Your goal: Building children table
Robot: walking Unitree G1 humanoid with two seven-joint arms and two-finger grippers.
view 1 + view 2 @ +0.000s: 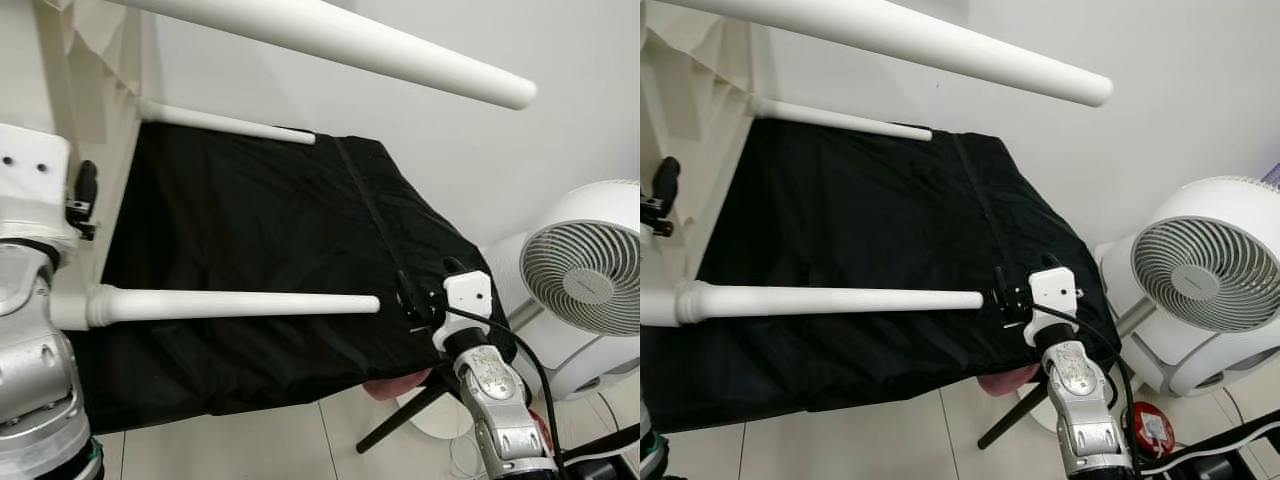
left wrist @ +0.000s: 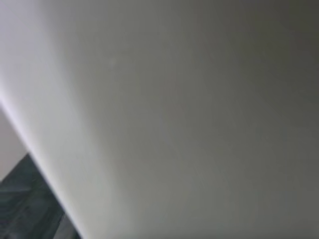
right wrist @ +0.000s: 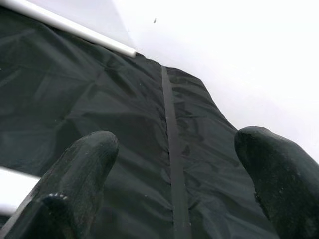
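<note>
A white children's table lies on its side, its top [image 1: 95, 130] standing at the left and its legs pointing right. The near leg [image 1: 235, 305] runs across black cloth [image 1: 250, 220]; a far leg [image 1: 225, 123] lies by the wall and a third leg [image 1: 340, 40] crosses overhead. My right gripper [image 1: 410, 297] is open just beyond the near leg's tip, and its fingers [image 3: 82, 169] frame the cloth's seam in the right wrist view. My left gripper [image 1: 85, 195] is pressed against the tabletop, which shows as a blurred white surface [image 2: 174, 109] in the left wrist view.
A white round fan [image 1: 585, 265] stands on the tiled floor at the right, close to my right arm. A black tripod leg [image 1: 400, 425] and cables lie below the cloth's edge, with a red object [image 1: 1150, 428] beside them. The white wall [image 1: 480, 150] is behind.
</note>
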